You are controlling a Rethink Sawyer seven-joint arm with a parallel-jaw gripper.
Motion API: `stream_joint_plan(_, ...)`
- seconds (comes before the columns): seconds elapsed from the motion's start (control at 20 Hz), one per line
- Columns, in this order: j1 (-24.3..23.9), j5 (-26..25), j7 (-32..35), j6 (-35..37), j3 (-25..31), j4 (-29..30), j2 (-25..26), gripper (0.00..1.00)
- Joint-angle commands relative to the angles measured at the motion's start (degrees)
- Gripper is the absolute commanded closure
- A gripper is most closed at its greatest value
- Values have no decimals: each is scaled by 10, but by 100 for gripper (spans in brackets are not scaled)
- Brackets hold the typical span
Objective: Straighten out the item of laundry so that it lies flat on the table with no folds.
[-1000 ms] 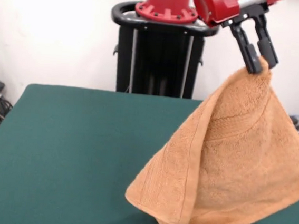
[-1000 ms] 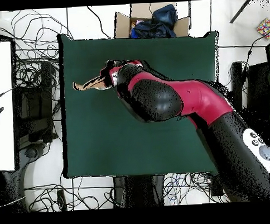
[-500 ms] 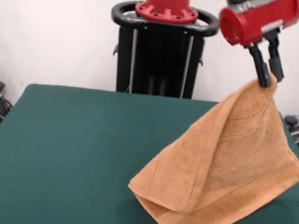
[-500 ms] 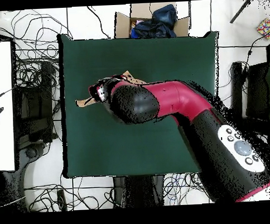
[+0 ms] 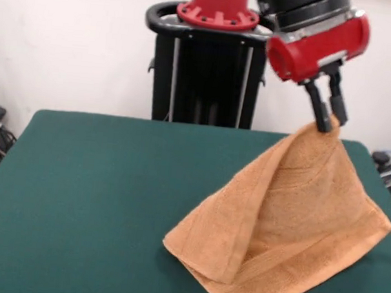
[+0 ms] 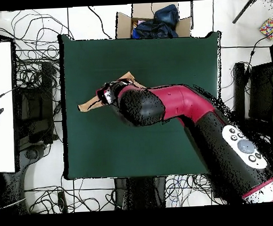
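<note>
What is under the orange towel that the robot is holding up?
The towel hangs from the gripper like a tent, its bottom edge on the green table. Only table shows around it. Whatever lies inside the tent is covered, so I cannot tell.

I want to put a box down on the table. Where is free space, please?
The table is bare from its left edge to the towel. Crowded on the right, where the gripper holds the towel's corner up.
</note>
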Motion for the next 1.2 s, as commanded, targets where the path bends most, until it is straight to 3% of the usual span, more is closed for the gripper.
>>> stream_joint_plan(0.05,-24,-31,7,7,-14,66,18,100)
stream_joint_plan(0.35,-49,-35,14,0,15,100,-7,100)
stream_joint_plan(0.6,-61,-28,31,-8,33,144,-58,100)
stream_joint_plan(1.2,-37,-31,78,-72,10,216,-141,100)
